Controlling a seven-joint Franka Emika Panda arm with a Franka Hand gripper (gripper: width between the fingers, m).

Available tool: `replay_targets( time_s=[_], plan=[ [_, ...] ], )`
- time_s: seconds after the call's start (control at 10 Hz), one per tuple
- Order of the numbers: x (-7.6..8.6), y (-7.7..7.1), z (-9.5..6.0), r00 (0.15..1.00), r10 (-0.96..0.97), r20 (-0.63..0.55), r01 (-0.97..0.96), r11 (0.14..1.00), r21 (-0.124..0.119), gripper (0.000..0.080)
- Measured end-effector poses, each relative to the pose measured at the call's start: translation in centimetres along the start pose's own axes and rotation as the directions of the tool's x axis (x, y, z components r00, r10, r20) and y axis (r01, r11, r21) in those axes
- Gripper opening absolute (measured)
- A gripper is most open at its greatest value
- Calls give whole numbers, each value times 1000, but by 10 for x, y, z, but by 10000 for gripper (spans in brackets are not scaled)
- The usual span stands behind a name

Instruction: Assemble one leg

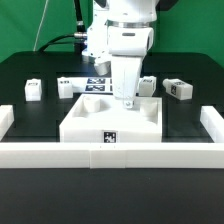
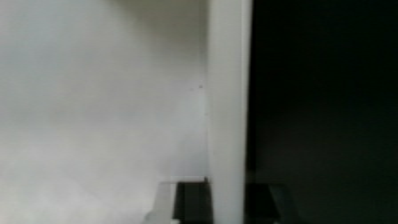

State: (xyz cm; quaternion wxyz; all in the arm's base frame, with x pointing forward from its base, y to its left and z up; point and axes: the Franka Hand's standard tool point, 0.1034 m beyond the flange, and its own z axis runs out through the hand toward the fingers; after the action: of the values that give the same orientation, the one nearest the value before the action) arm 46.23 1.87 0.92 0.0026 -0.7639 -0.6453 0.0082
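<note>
Beside the fingers (image 1: 127,97), exterior view's right: the leg (image 1: 148,86)

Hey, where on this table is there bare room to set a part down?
Bare black tabletop lies between the large flat white square panel and the white side rail on the exterior view's left, and likewise beside the rail on its right. Behind the panel it is crowded: small white leg blocks, marker board and the gripper.

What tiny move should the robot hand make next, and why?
Probably drag the panel a little to the exterior view's right and towards that camera. The gripper sits low at the panel's far edge. It seems to hold that edge. Every leg I can see lies loose, with the nearest leg just beside it, ready to fetch.
</note>
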Motion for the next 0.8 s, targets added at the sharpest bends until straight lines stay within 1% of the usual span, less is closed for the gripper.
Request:
replay_targets(
  time_s=[0.5, 0.6, 0.7, 0.8],
  plan=[
    [1, 0, 0, 1000, -3, 0, 3, 1000, 0, 57],
    [10, 3, 0, 1000, -20, -5, 20, 1000, -3, 58],
    [24, 9, 0, 999, -50, -13, 50, 999, -8, 58],
    [40, 14, 0, 994, -110, -11, 109, 994, -22, 58]
  ],
)
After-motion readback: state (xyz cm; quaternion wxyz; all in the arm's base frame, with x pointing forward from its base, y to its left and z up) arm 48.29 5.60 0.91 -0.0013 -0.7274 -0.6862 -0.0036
